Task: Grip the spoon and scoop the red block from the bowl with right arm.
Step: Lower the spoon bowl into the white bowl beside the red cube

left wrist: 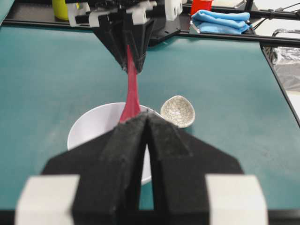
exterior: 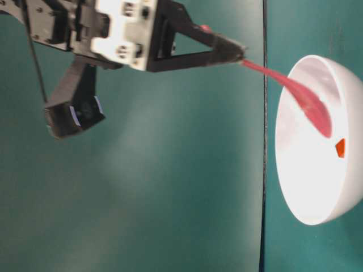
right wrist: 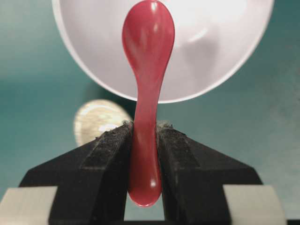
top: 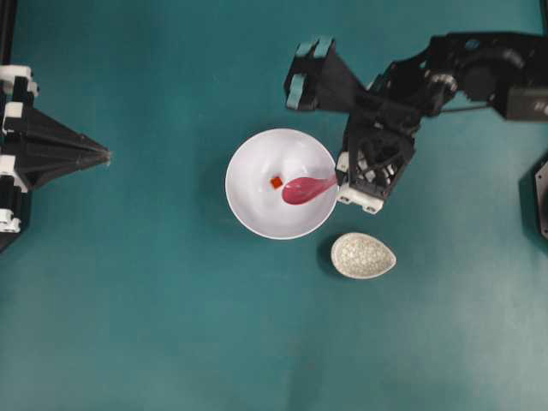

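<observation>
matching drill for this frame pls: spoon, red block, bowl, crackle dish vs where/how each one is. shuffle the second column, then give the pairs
Things:
1. spoon
2. red block
3. bowl
4. crackle dish

Places or states:
A. sits on the green mat beside the bowl, nothing in it
B. handle clamped in the right gripper, scoop over the bowl
C. lies loose inside the bowl, beside the scoop, not on it
D. stands on the mat near the middle, holding the block

Pairs: 1-B, 2-C, 3-D, 4-A
</observation>
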Tool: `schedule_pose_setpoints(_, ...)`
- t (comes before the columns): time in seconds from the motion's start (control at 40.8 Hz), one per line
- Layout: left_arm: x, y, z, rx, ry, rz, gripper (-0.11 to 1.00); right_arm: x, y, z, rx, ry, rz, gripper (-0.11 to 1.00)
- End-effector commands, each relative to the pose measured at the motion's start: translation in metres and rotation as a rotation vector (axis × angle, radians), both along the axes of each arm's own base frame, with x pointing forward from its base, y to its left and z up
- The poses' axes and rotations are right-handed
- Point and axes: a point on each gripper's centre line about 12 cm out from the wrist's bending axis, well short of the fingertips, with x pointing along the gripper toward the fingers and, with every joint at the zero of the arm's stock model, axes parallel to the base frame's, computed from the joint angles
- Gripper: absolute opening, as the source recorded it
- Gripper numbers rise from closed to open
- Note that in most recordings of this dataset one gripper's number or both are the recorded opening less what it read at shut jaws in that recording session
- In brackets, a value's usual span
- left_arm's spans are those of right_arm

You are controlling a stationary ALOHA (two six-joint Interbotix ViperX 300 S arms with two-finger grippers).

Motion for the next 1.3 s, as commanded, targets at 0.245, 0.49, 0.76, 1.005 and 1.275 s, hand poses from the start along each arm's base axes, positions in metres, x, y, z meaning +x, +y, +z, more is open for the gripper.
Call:
schedule_pose_setpoints(0.245,-0.002,0.0,0.014,0.003,-0.02,0.0,0.0,0.008,-0.01,-0.002,-0.094,-0.02,0.01,0.24)
schedule_pose_setpoints(0.49,-0.007,0.0,0.017,0.005,-0.02,-0.001,0.0,0.011,-0.01,-0.012,-0.095,0.001,0.018,0.24)
schedule_pose_setpoints(0.76,-0.007,0.0,0.016,0.003,-0.012,0.001,0.0,0.017,-0.007,-0.015,-0.103,-0.025,0.022,0.24)
schedule_pose_setpoints(1.005,-0.007,0.0,0.017,0.005,-0.014,-0.001,0.0,0.019,0.001,-0.018,-0.102,-0.023,0.043,0.24)
schedule_pose_setpoints(1.275,-0.007,0.0,0.016,0.003,-0.012,-0.001,0.0,0.026,0.002,-0.017,-0.111,-0.071,0.032,0.24)
